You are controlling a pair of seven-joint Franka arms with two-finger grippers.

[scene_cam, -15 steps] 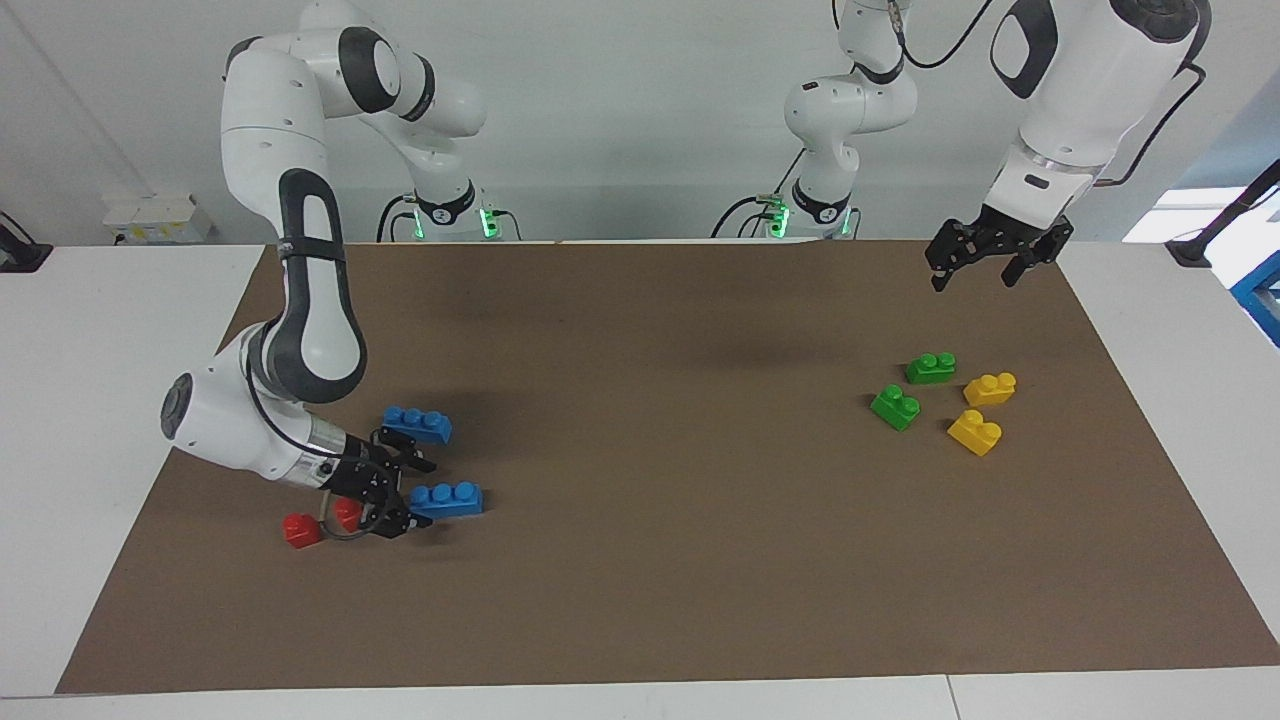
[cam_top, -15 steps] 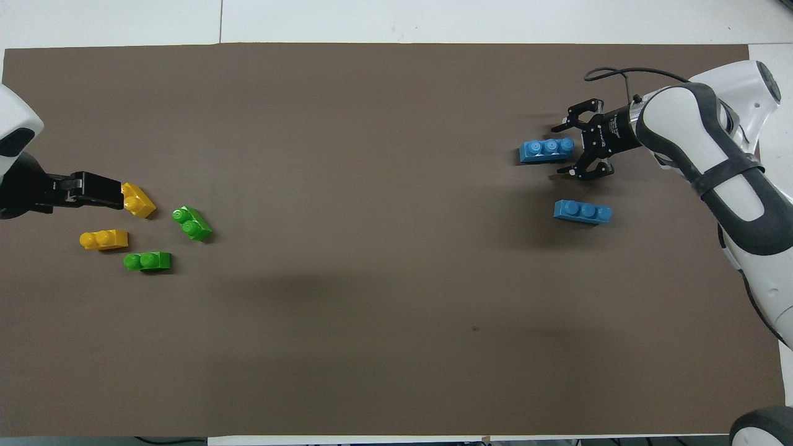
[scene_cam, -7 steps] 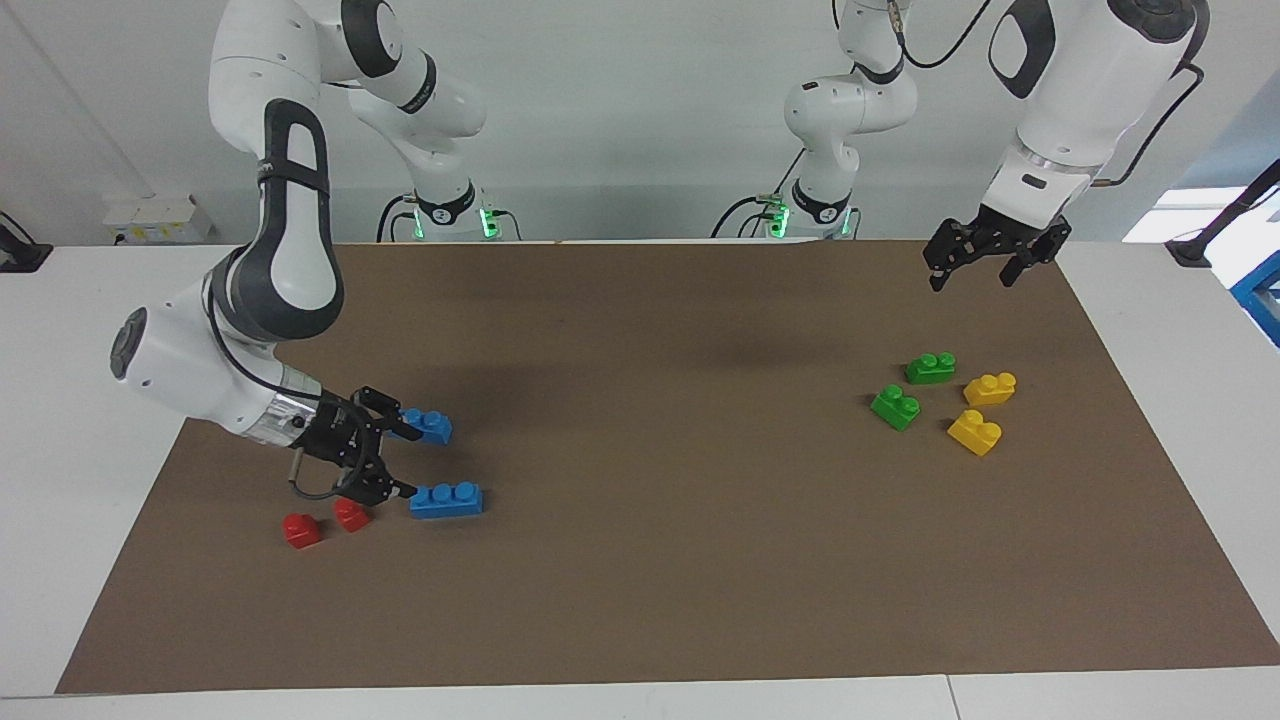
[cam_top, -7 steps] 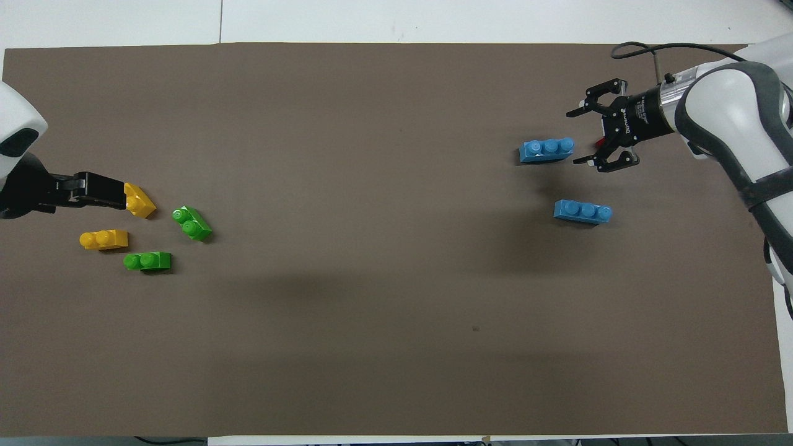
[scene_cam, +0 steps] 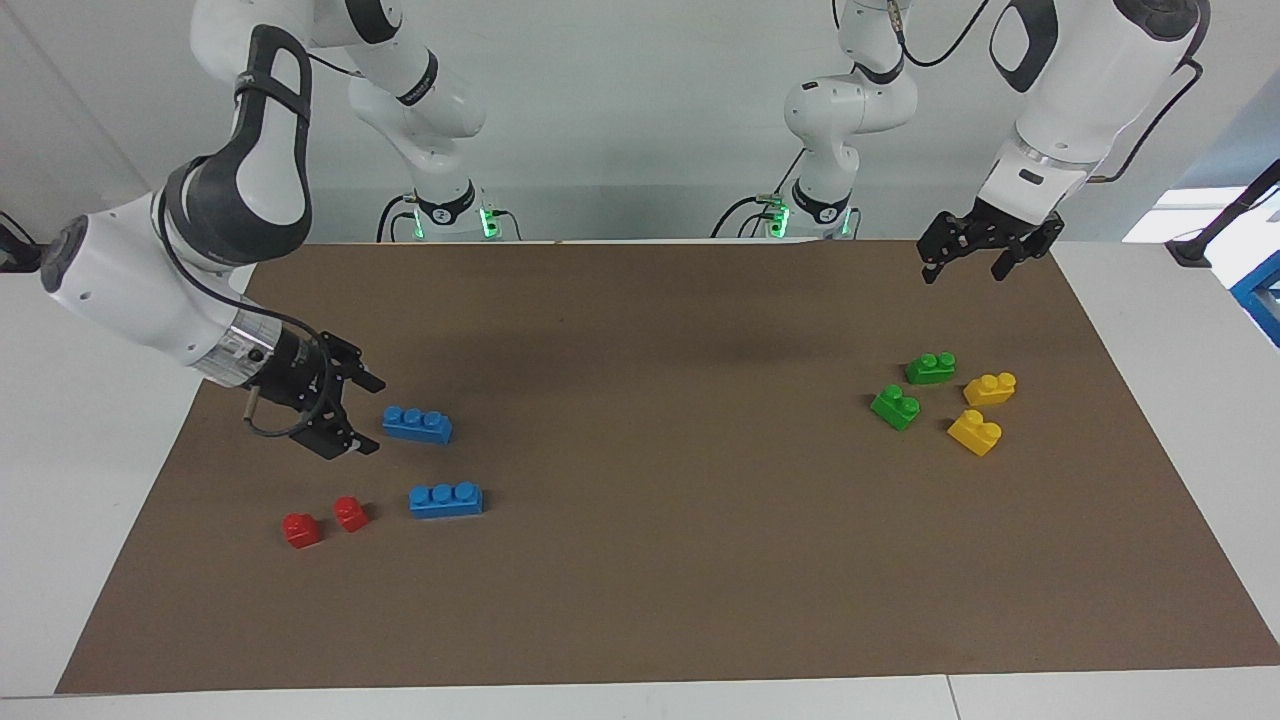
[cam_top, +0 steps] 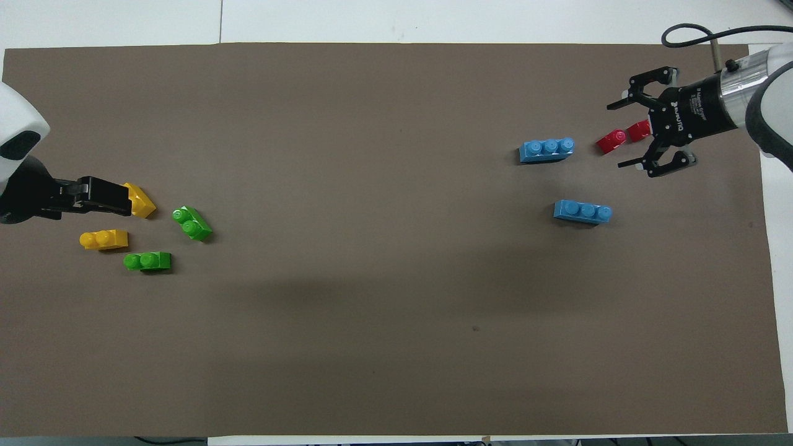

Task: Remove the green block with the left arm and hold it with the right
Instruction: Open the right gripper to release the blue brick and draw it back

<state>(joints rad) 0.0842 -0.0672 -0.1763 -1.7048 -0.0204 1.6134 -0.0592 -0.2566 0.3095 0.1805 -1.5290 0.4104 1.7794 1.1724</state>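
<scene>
Two green blocks lie on the brown mat at the left arm's end, one [scene_cam: 930, 367] [cam_top: 147, 261] nearer to the robots than the other [scene_cam: 895, 407] [cam_top: 192, 223]. My left gripper [scene_cam: 962, 272] [cam_top: 127, 199] is open and empty. It hangs in the air over the mat's edge by the robots, apart from both blocks. My right gripper [scene_cam: 375, 418] [cam_top: 616, 136] is open and empty. It is raised well above the mat at the right arm's end, beside a blue brick [scene_cam: 417, 424] [cam_top: 582, 212].
Two yellow bricks [scene_cam: 990, 388] [scene_cam: 975, 432] lie beside the green blocks. A second blue brick [scene_cam: 446, 498] [cam_top: 546, 149] and two small red blocks [scene_cam: 301, 529] [scene_cam: 350, 513] lie near the right gripper. The brown mat [scene_cam: 660, 560] covers most of the table.
My right gripper has lifted and drawn back from around one blue brick toward the right arm's end, which uncovers the red blocks. My left gripper has hardly moved.
</scene>
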